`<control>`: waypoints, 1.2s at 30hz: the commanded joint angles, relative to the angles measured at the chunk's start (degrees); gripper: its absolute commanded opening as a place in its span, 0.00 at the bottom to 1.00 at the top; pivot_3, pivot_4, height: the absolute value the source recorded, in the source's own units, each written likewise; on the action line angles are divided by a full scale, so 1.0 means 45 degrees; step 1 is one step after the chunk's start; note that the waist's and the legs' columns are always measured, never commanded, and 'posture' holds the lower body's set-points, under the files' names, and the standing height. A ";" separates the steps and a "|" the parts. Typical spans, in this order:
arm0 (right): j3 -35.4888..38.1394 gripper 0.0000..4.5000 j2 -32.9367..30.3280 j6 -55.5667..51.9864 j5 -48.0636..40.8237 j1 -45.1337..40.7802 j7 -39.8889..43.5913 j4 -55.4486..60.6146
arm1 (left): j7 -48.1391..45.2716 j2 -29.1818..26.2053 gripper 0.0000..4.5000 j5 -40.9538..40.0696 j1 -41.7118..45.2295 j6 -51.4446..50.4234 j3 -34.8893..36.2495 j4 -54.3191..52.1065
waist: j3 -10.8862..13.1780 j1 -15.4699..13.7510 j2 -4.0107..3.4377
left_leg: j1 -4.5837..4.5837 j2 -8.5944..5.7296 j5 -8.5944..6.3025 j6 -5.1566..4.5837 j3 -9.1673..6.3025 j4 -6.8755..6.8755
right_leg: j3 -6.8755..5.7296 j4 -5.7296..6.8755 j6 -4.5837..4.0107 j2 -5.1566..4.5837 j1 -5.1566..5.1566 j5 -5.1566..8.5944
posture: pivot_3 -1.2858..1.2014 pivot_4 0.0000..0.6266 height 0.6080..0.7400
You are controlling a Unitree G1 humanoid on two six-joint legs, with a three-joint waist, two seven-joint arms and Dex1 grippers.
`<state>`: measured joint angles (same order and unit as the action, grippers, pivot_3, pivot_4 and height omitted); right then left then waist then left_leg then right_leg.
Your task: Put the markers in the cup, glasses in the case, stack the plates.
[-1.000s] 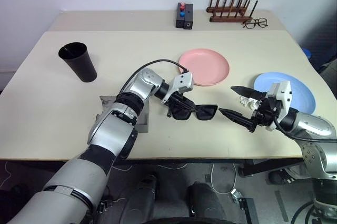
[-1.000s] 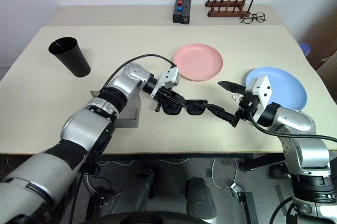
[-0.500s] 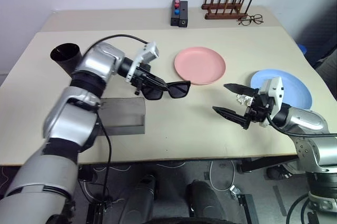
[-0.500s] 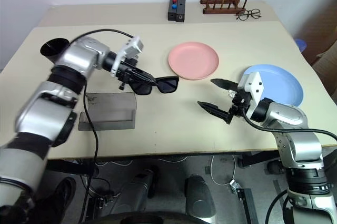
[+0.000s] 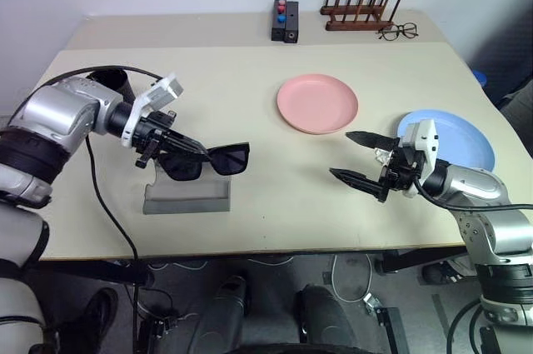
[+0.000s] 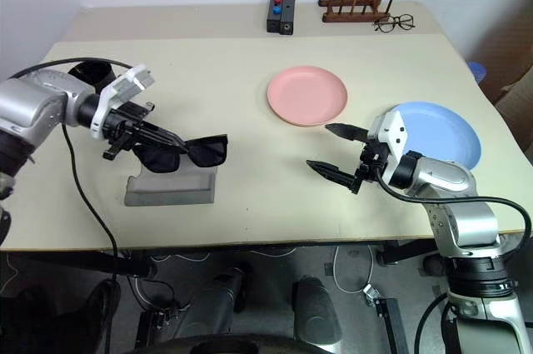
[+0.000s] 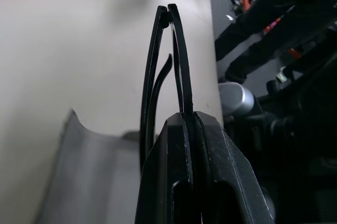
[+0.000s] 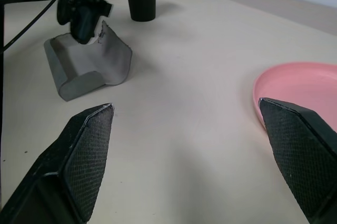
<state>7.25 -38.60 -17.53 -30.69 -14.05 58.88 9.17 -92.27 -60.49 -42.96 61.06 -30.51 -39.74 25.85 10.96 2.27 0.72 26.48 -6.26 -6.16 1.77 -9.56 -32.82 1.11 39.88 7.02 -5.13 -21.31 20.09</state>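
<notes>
The left gripper (image 5: pixel 171 147) was clamped on the glasses (image 5: pixel 204 161), held above the open case (image 5: pixel 186 196); the right gripper (image 5: pixel 360 158) stood spread and empty; the pink plate (image 5: pixel 317 103) and blue plate (image 5: pixel 466 139) lay unstacked.

The left arm is reached out from the left side, bent at the elbow, with the forearm directed toward the right. The left hand (image 5: pixel 171 147) is pointed rightward and somewhat downward, and its two black fingers (image 7: pixel 184 150) are pressed tightly together, so that no gap is seen between them in the left wrist view. The right arm is extended from the right side, its forearm turned inward to the left. The right hand (image 5: pixel 360 157) is held roughly level, and its two black fingers (image 8: pixel 84 145) are spread wide apart, with nothing gripped between them.
</notes>
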 commanded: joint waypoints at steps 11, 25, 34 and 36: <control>0.0024 1.00 0.0057 0.0271 0.0007 -0.0226 0.0255 0.0066 | -0.0052 -0.0270 0.01 0.0193 -0.1631 0.3067 0.0305 0.1877 | -0.0001 0.0026 -0.0003 | -0.0001 0.0000 -0.0001 -0.0002 0.0010 0.0017 | 0.0008 0.0001 -0.0002 -0.0024 -0.0014 0.0001 | 0.52 0.24 1.00; 0.0111 1.00 -0.0059 0.0116 -0.0082 -0.0211 0.0319 0.0260 | -0.0052 -0.0226 0.01 0.0245 -0.3310 0.4052 -0.0247 0.1066 | -0.0002 0.0018 -0.0005 | 0.0000 -0.0002 -0.0002 -0.0001 0.0016 0.0032 | 0.0029 -0.0003 -0.0011 -0.0044 -0.0022 0.0005 | 0.52 0.24 1.00; 0.0096 1.00 -0.0058 0.0118 -0.0036 -0.0203 0.0296 0.0219 | -0.0052 0.0110 0.16 0.0189 -0.3055 0.3229 -0.0379 0.1382 | -0.0002 -0.0002 -0.0004 | -0.0001 -0.0007 -0.0002 -0.0001 0.0017 0.0031 | 0.0028 -0.0006 -0.0037 -0.0049 -0.0025 0.0019 | 0.52 0.24 1.00; 0.0081 1.00 -0.0042 0.0130 -0.0013 -0.0216 0.0275 0.0201 | -0.0052 0.0043 0.34 0.0133 -0.3031 0.3114 -0.0504 0.1281 | -0.0002 0.0005 -0.0004 | -0.0001 -0.0007 -0.0002 -0.0001 0.0017 0.0031 | 0.0027 -0.0005 -0.0035 -0.0049 -0.0025 0.0018 | 0.52 0.24 1.00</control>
<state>7.02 -38.47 -17.23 -30.34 -14.38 60.06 8.77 -92.26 -59.45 -41.73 46.35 -16.00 -41.97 32.41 10.95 2.29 0.70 26.47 -6.29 -6.16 1.76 -9.49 -32.68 1.23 39.86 6.87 -5.35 -21.41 20.17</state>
